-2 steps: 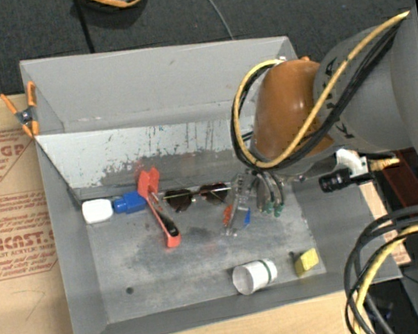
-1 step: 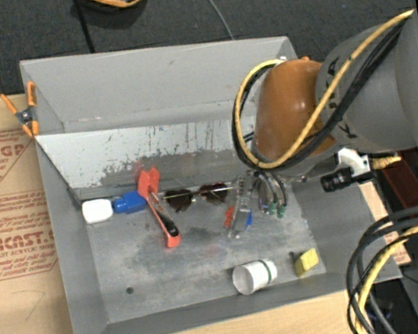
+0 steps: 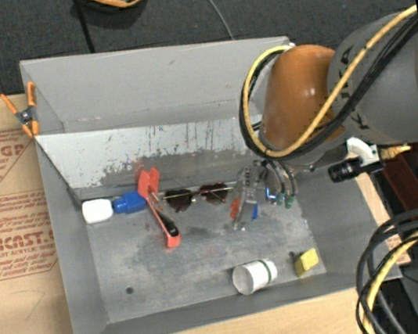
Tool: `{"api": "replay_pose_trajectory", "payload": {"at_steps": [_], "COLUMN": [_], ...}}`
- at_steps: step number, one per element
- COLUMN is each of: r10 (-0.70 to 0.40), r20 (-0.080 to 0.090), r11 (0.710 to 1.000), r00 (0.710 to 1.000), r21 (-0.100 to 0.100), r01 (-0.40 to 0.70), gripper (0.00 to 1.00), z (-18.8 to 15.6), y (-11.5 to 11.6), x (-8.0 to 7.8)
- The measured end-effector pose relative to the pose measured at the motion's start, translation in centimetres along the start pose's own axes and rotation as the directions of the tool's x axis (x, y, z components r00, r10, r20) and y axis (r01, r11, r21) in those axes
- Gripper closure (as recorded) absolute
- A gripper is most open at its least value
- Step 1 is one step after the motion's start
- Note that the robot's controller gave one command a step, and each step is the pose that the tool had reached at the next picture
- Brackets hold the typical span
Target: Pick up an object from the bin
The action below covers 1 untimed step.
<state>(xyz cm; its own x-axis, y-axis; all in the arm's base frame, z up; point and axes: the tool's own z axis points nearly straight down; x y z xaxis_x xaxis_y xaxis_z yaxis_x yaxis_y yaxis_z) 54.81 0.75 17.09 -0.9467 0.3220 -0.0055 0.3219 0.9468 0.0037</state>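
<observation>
1. Position. My gripper (image 3: 258,198) hangs low in the grey metal bin (image 3: 150,144), right of centre and close to the floor. The arm enters from the right, so the orange wrist cover (image 3: 297,100) and its yellow cables (image 3: 249,100) stand above the bin's right rear part.

2. Grasp state. I cannot tell whether the gripper is released or clenched. Nothing can be confirmed as gripped. Small red and blue patches show at its lower end. Whether they belong to me or to a loose item cannot be determined.

3. Nearest thing. A pair of sunglasses (image 3: 196,196) with dark lenses lies flat on the floor near the back wall. Its right lens is just beside my gripper. In my judgement it is the likeliest pick, because it is the thing closest to me and it lies clear of the walls.

4. Other contents.
- A red-handled tool (image 3: 154,203) lies slantwise at the left end of the sunglasses.
- A white-and-blue cylinder (image 3: 113,208) lies on its side left of that tool.
- A white roll (image 3: 253,275) lies near the front wall.
- A small yellow block (image 3: 306,261) lies just right of the roll.

5. Layout note. The things are not heaped, but the cylinder, the red-handled tool and the sunglasses lie close together in a row; only the roll and the yellow block lie apart from them.
</observation>
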Motion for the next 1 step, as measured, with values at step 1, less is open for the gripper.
{"api": "replay_pose_trajectory", "payload": {"at_steps": [1], "r10": [0.023], "r20": [0.002], "r11": [1.0], "r00": [1.0], "r21": [0.0], "r01": [-0.023], "gripper": [1.0], "z": [-3.35], "y": [-0.77], "x": [-0.5]}}
